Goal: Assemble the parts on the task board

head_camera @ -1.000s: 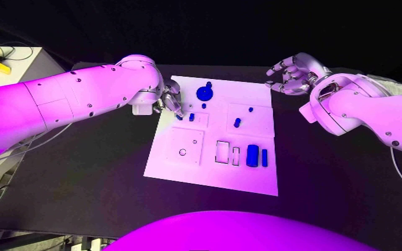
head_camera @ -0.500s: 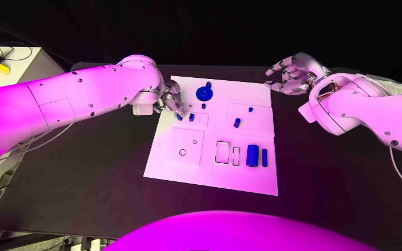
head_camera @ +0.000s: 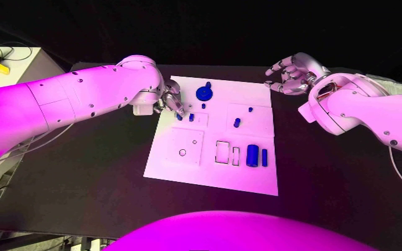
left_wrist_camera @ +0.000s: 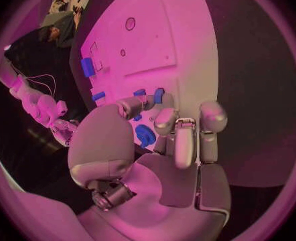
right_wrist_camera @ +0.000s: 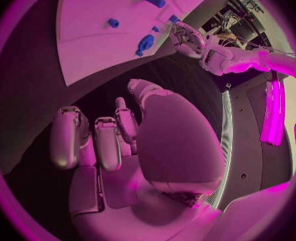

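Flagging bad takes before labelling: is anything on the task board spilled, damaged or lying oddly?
Nothing stands out. The task board lies flat on the black table, and the blue parts sit on it in order, none off the board. The left hand is at the board's far left edge; the right hand hangs off the board, holding nothing.

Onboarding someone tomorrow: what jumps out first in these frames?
The white task board mid-table, dotted with small blue parts, the biggest a round one near its far edge. The left hand reaches down at the board's far left corner by two small parts. The right hand hovers off the board's far right corner, holding nothing.
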